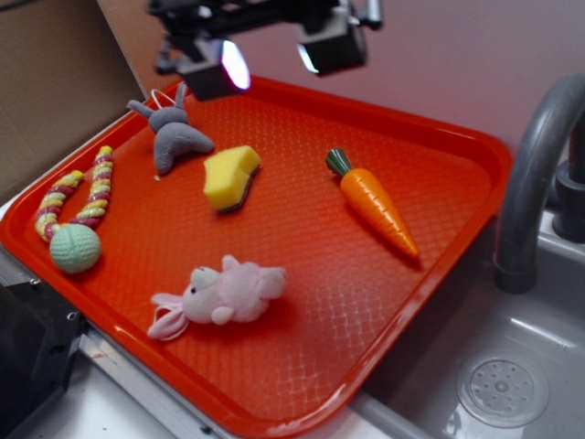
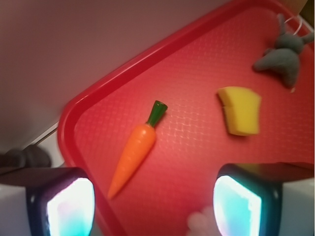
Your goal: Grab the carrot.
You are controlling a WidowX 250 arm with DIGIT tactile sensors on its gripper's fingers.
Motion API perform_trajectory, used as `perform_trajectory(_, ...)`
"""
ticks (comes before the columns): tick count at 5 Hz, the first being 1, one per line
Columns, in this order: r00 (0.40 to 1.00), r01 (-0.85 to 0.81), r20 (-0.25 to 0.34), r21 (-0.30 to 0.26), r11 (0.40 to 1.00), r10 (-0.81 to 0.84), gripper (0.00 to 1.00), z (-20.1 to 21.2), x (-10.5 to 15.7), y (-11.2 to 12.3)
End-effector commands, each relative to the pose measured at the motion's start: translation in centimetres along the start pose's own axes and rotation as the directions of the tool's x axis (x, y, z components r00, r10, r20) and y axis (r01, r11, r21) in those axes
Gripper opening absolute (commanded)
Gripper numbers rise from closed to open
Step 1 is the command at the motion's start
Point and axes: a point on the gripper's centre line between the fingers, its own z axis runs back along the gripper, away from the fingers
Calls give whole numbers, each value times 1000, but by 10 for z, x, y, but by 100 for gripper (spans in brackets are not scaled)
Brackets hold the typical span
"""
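The carrot (image 1: 373, 201) is orange with a dark green top and lies on the right part of the red tray (image 1: 274, 384), its tip pointing to the front right. In the wrist view the carrot (image 2: 134, 152) lies diagonally ahead of the jaws, its tip close to the left finger. My gripper (image 1: 279, 59) hangs high above the tray's back edge, well clear of the carrot. It is open and empty, with the two lit fingers (image 2: 71, 209) wide apart in the wrist view, where the gripper (image 2: 153, 211) sits at the bottom.
A yellow sponge wedge (image 1: 230, 176), a grey plush toy (image 1: 174, 137), a pink plush toy (image 1: 224, 293) and a rope toy with a green ball (image 1: 75, 247) lie on the tray. A grey faucet (image 1: 530, 183) and sink (image 1: 503, 389) stand at the right.
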Motion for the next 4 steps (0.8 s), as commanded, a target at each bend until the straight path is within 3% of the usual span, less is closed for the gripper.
perform_trajectory(1, 996, -87, -37, -10, 996, 87, 100, -47, 19, -27)
perform_trajectory(2, 987, -100, -130, -6, 995, 99, 100, -75, 18, -28)
perform_trajectory(4, 970, -116, -213, 29, 993, 119, 100, -106, 17, -14)
